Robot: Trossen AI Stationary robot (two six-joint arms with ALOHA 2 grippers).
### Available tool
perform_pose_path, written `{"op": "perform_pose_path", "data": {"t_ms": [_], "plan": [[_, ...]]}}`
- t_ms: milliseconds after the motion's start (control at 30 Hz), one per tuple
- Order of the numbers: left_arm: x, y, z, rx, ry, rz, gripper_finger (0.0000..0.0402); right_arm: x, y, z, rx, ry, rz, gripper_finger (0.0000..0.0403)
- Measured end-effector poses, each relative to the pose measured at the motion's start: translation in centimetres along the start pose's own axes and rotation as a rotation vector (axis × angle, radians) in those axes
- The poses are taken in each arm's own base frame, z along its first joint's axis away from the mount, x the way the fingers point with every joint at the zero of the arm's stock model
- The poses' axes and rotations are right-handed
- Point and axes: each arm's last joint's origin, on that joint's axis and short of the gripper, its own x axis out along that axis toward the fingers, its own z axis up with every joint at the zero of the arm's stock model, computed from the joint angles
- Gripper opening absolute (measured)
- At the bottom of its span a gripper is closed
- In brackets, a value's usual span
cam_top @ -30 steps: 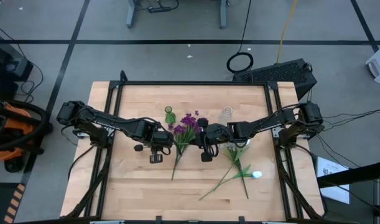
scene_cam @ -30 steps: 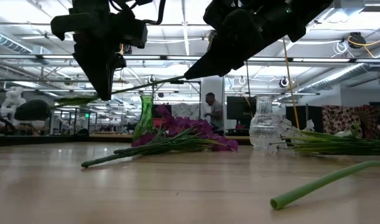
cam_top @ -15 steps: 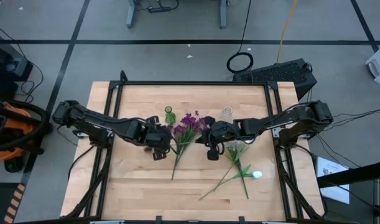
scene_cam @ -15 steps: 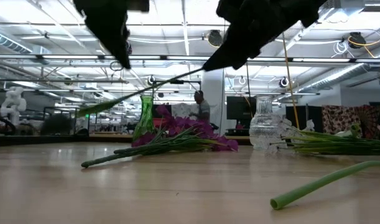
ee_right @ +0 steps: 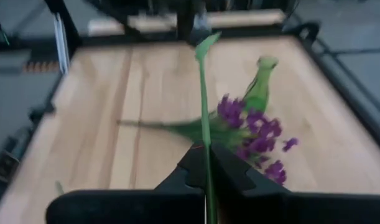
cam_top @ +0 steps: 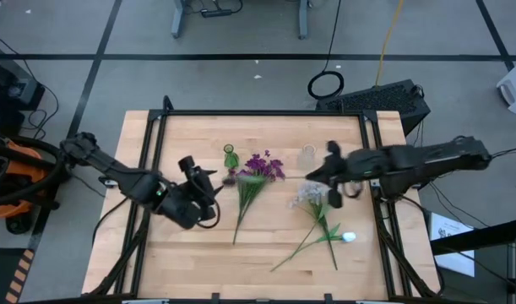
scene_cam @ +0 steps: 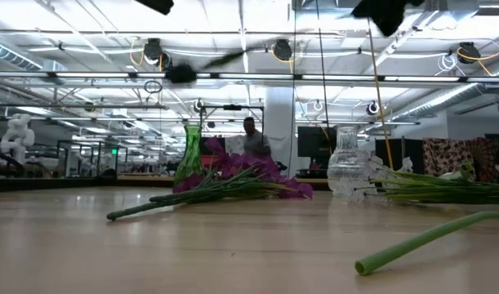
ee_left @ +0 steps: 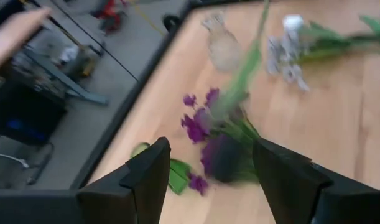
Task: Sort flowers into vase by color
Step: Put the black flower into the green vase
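Right gripper (ee_right: pixel 205 163) pinches stem (ee_right: pixel 203 106); left gripper (ee_left: pixel 208 171) agape.

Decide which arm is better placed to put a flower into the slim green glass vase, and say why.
Right. The right gripper is shut on a thin green flower stem held above the table, with the slim green glass vase ahead of it. The left gripper is open and empty.

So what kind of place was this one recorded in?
Most likely a large robotics lab or workshop: the wooden table stands on a grey concrete floor marked with dark lines, and behind it runs an open hall with exposed ceiling pipes and a person standing.
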Motion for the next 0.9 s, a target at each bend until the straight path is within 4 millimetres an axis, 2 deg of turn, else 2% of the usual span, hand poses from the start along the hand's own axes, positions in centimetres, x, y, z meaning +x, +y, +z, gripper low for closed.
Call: {"op": "perform_pose_path", "data": {"t_ms": [133, 267, 367, 567, 633, 733, 900], "plan": [[-0.8, -0.7, -0.7, -0.024, -0.062, 0.055, 0.0231, -3.8, 0.0, 0.1, 0.031, -0.114, 0.002, 0.0], [-1.2, -1.4, -1.3, -0.078, -0.123, 0.091, 0.0231, -6.3, -0.2, 0.4, 0.043, -0.236, -0.044, 0.0], [-0.5, -2.4, -1.8, -0.146, -0.176, 0.111, 0.0231, -7.0, -0.2, 1.0, 0.052, -0.331, -0.093, 0.0], [1.2, -4.3, -1.9, -0.286, -0.278, 0.074, 0.0231, -7.3, 0.5, 3.3, -0.01, -0.544, -0.07, 0.0], [1.8, -4.8, -1.0, -0.338, -0.336, 0.062, 0.0231, -7.2, 0.8, 4.1, -0.051, -0.606, -0.035, 0.0], [2.0, -4.7, 1.6, -0.334, -0.458, 0.004, 0.0231, -6.5, 1.6, 5.2, -0.13, -0.751, 0.014, 0.0], [0.9, -2.5, 6.0, -0.308, -0.855, -0.239, 0.0231, -4.3, 2.5, 6.2, -0.209, -1.001, 0.073, 0.0]]}}
